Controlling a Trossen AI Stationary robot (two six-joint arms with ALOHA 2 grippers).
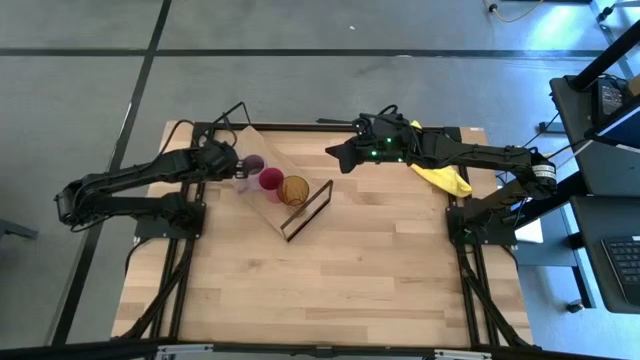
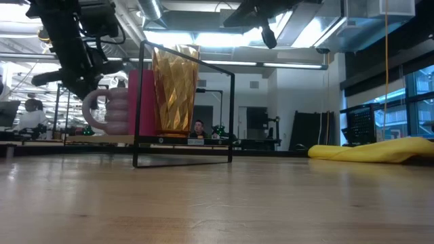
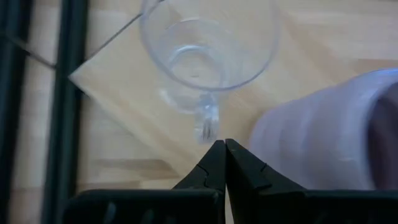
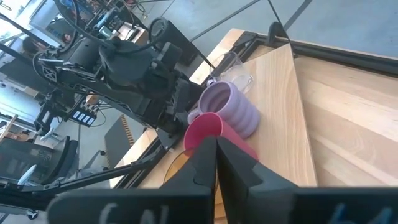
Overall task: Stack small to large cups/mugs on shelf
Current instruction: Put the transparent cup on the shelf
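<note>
- My left hand (image 1: pixel 238 163) has its fingers pressed together with nothing between them; it sits at the far end of the shelf (image 1: pixel 300 158), just beside the small clear glass (image 3: pixel 208 53).
- In my left wrist view the fingertips (image 3: pixel 222 151) meet in a point just short of the glass's handle, and the purple mug (image 3: pixel 323 134) lies close alongside.
- My right hand (image 1: pixel 336 157) is also pressed together and holds nothing; it hangs above the desk (image 1: pixel 330 275) by the shelf's far right edge, apart from the cups.
- The four cups stand in a row on the shelf: clear glass (image 1: pixel 241 183) nearest my left hand, then the purple mug (image 1: pixel 254 164), the red cup (image 1: pixel 271 181) and the amber tumbler (image 1: pixel 294 190).
- The amber tumbler stands next to the black wire frame (image 1: pixel 307 209), which rises at the shelf's near end.
- In the low view the tumbler (image 2: pixel 175 88) stands upright behind the frame, with the red cup (image 2: pixel 142 102) and the mug (image 2: pixel 112 110) beside it.
- A yellow cloth (image 1: pixel 442 176) lies on the desk's right side, under my right arm.
</note>
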